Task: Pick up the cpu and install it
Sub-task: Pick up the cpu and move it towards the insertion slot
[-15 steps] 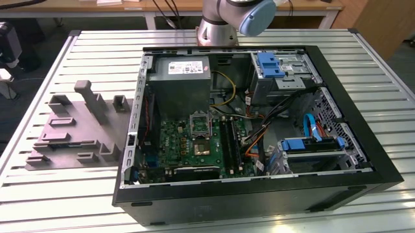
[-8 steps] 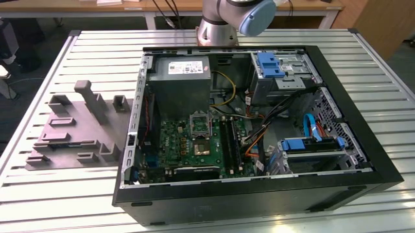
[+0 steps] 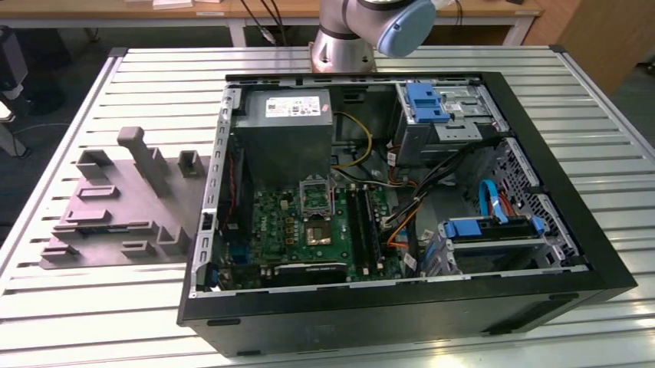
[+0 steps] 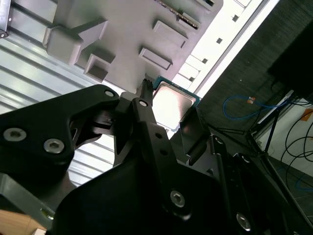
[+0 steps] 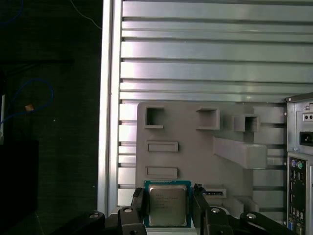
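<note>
cpu (image 5: 167, 205) gripped in end effector (image 5: 167, 193), grey fixture (image 5: 195, 159) below

Print on the cpu (image 5: 167, 204) and the power supply's white label (image 3: 290, 107) is illegible

We see 2 things on the slatted metal table (image 3: 153, 65): a grey moulded fixture (image 3: 113, 222) toward the exterior view's left edge, and an open computer case (image 3: 409, 316) just beside it.

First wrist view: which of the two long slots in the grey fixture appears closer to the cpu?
The slot just beside the cpu, held in the gripper; the other slot lies nearer the square pockets.
</note>
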You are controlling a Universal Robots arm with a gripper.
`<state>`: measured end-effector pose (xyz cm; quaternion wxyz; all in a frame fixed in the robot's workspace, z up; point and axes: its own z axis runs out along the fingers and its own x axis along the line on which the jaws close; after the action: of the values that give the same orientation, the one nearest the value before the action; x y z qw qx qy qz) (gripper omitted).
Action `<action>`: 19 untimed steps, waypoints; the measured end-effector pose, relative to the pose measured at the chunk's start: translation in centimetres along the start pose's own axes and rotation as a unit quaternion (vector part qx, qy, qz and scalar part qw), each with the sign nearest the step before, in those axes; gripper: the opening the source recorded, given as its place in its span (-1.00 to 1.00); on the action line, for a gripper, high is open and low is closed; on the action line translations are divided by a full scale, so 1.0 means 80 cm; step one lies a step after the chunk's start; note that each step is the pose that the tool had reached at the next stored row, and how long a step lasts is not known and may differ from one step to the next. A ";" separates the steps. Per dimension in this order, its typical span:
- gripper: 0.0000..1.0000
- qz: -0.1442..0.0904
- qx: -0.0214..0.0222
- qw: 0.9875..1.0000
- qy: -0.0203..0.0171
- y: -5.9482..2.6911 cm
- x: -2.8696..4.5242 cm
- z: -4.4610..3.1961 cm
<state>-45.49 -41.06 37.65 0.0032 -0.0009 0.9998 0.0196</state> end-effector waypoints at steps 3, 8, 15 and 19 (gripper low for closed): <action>-0.06 0.000 0.000 1.000 0.000 0.000 0.0000 -0.0002; -0.06 0.000 0.000 1.000 0.000 0.000 -0.0018 -0.0003; -0.06 0.000 0.000 1.000 0.000 0.000 -0.0121 -0.0002; -0.06 0.000 0.000 1.000 0.000 0.000 -0.0177 -0.0002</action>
<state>-44.07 -41.06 37.67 0.0032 -0.0008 0.9998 0.0196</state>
